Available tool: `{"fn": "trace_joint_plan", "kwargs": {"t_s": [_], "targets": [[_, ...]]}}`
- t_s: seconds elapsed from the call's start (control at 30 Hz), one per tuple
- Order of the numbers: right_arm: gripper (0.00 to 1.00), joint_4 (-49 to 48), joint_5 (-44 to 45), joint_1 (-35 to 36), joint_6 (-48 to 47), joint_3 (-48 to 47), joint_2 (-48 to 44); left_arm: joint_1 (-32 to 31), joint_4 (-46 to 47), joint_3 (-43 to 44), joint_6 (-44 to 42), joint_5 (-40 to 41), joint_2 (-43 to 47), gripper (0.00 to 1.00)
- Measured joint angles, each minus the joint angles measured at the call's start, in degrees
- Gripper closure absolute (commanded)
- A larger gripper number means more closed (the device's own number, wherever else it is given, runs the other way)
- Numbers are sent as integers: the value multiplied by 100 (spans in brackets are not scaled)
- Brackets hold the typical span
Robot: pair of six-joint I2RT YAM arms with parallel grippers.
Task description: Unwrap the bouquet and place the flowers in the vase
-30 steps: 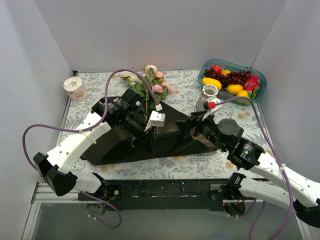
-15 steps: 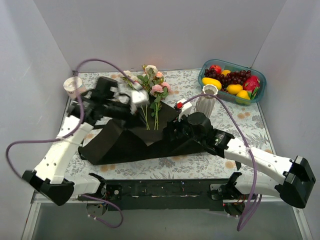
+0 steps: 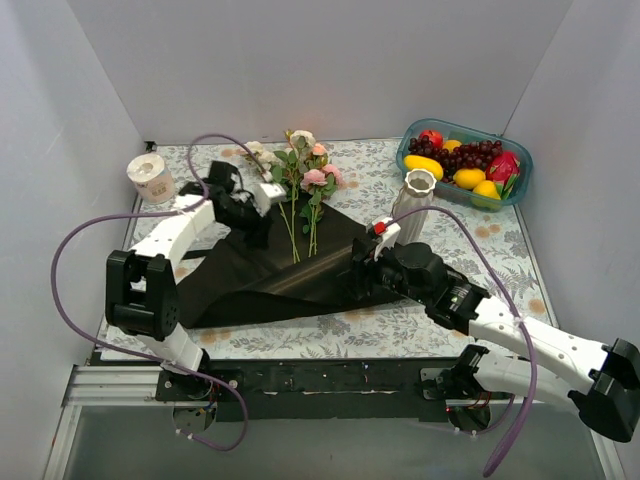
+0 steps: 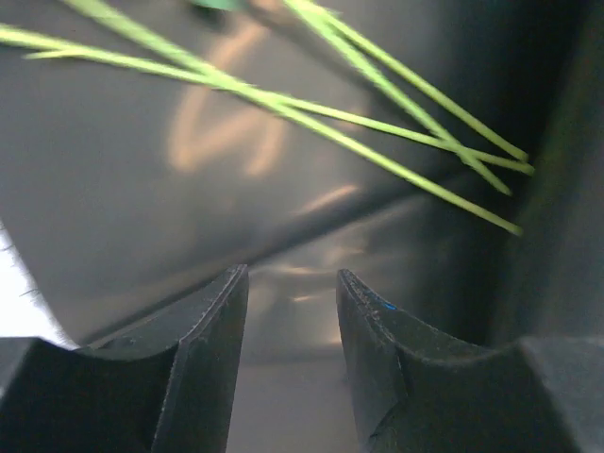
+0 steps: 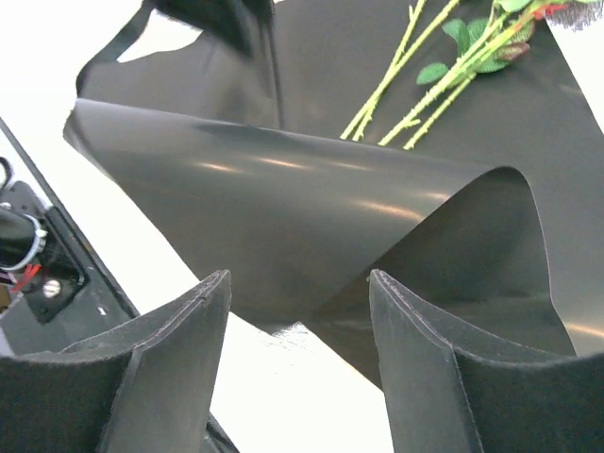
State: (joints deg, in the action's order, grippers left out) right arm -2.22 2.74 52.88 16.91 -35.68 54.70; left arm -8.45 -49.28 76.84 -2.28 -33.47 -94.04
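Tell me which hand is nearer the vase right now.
Right. The right hand sits over the black wrapping paper, just near-left of the vase. The left hand is farther away, beyond the flowers at the paper's far-left part.

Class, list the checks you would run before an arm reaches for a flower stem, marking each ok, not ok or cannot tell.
1. Wrapping paper opened out: ok, though its edge near the right arm curls up.
2. Flowers lying loose on the paper: ok.
3. Stems separate enough for a single pick: not ok, they cross.
4. Vase upright beside the paper: ok.
5. Left gripper open, empty: ok.
6. Right gripper open, empty: ok.
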Motion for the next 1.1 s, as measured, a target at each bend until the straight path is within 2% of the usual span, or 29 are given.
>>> {"fn": "trace_joint_plan", "kwargs": {"t_s": [0.13, 0.2, 0.4, 0.57, 0.83, 1.1], "targets": [[33, 39, -39, 57, 111, 2, -334, -1051, 52, -802, -125, 210, 103, 61], [33, 107, -39, 85, 133, 4, -385, -1270, 90, -863, -157, 321, 103, 64], [32, 448, 59, 114, 131, 15, -636, -1274, 70, -782, -245, 417, 68, 69], [30, 920, 319, 114, 0, -356, -890, -1427, -470, -549, -592, 70, 164, 70], [29, 1134, 739, 114, -326, -1300, -1156, -2229, -1495, -623, -1113, -535, 953, 70], [27, 1290, 1003, 114, -492, -1480, -1222, -2511, -2485, -619, -1565, -949, 1045, 65]]}}
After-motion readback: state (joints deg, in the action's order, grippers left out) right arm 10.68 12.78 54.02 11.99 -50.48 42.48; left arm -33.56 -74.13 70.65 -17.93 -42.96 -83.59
